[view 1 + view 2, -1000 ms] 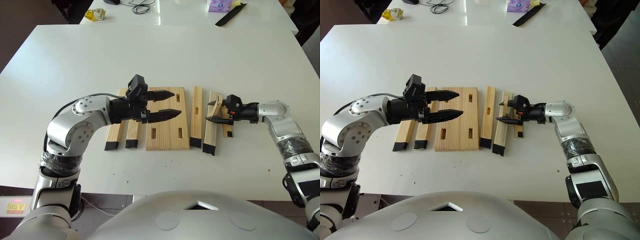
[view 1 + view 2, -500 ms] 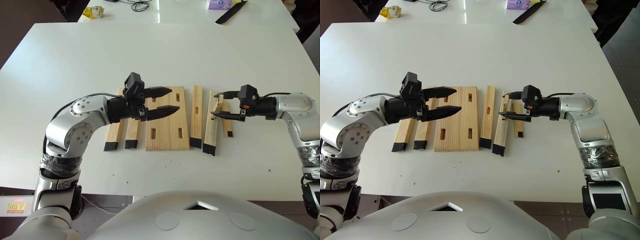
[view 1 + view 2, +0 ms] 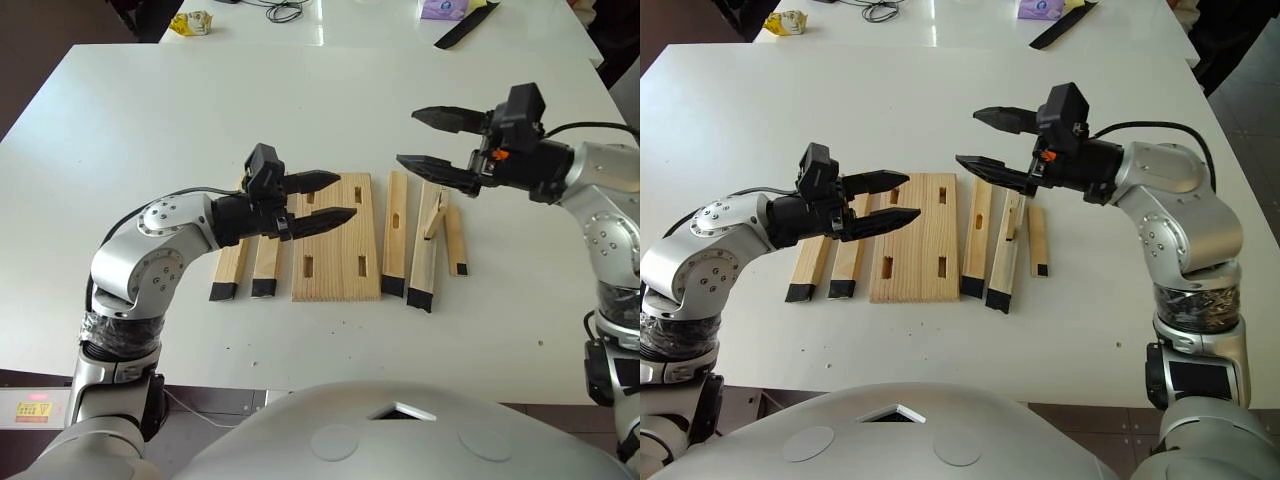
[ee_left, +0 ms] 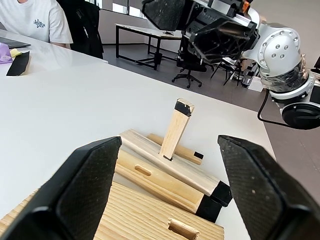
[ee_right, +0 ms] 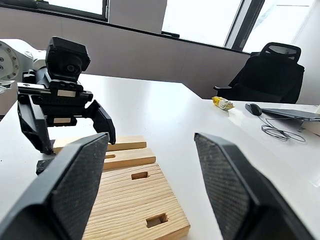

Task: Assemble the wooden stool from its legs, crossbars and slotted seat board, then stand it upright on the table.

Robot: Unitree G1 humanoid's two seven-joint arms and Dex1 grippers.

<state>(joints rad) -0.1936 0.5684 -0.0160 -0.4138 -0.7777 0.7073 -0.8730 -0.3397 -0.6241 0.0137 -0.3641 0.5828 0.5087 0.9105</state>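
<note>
While both grippers hang spread wide and empty, the left gripper (image 3: 345, 195) over the edge of the seat board (image 3: 335, 262) and the right gripper (image 3: 407, 138) well above the legs (image 3: 394, 235), the short crossbar (image 3: 436, 215) leaning in a leg slot beneath the right one could topple if clipped.

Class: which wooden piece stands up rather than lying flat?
The short black-tipped stick poking up from a leg right of the board; the others lie flat.
</note>
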